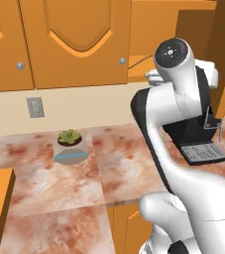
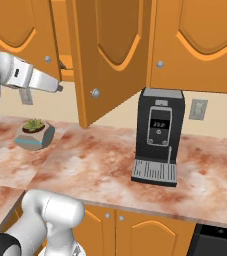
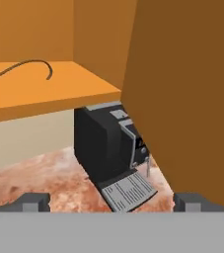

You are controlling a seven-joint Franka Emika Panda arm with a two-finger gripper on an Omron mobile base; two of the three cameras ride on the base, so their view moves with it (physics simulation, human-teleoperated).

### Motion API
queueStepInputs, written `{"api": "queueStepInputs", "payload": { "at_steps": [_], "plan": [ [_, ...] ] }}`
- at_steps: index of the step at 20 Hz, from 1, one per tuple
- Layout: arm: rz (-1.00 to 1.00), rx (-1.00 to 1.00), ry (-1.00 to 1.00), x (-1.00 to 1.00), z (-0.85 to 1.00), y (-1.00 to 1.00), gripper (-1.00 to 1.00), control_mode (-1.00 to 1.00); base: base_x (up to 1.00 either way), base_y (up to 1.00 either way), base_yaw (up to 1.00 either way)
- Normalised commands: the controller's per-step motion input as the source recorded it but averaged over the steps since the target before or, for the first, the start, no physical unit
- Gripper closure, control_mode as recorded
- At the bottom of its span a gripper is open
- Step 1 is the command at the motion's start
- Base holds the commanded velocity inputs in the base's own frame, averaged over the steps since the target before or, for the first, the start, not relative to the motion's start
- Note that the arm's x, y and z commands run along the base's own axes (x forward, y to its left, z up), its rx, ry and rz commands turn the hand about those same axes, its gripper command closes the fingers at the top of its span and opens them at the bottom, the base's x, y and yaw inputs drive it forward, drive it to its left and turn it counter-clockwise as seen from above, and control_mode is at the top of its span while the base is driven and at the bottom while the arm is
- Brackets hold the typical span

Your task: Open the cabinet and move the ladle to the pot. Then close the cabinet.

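- The two-finger tool (image 3: pixel 111 202) is spread wide, grasping nothing, before the open orange wooden wall cabinet (image 2: pixel 107 55).
- The dark brown thin hooked ladle (image 3: pixel 22 69) lies on the cabinet's shelf at 10 o'clock; its bowl is seemingly past the frame.
- The black coffee machine (image 2: pixel 157 135) stands on the marbled table (image 2: pixel 85 170) below.

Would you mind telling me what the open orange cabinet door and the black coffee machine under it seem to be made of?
The orange cabinet door looks like painted or stained wood, matte, with an arched raised panel and a round silver knob. The black coffee machine looks like matte plastic; its grey ribbed drip tray could be metal.
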Motion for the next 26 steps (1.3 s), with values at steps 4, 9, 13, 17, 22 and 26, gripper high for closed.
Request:
{"api": "queueStepInputs", "payload": {
  "at_steps": [4,9,13,17,22,26],
  "plan": [
    [-0.16,-0.12,-0.07,0.18,0.0,-0.79,-1.0,-1.0,0.0,0.0,0.0],
    [-0.14,-0.09,-0.06,0.02,0.0,-1.0,-1.0,-1.0,0.0,0.0,0.0],
    [-0.14,-0.11,-0.1,-0.09,0.0,-1.0,-1.0,-1.0,0.0,0.0,0.0],
    [-0.09,-0.06,-0.05,-0.03,0.0,-1.0,-1.0,-1.0,0.0,0.0,0.0],
    [0.0,0.01,0.0,0.0,0.0,-1.0,-1.0,-1.0,0.0,0.0,0.0],
    [0.07,0.09,0.0,-0.04,0.08,-0.68,-1.0,-1.0,0.0,0.0,0.0]
  ]
}}
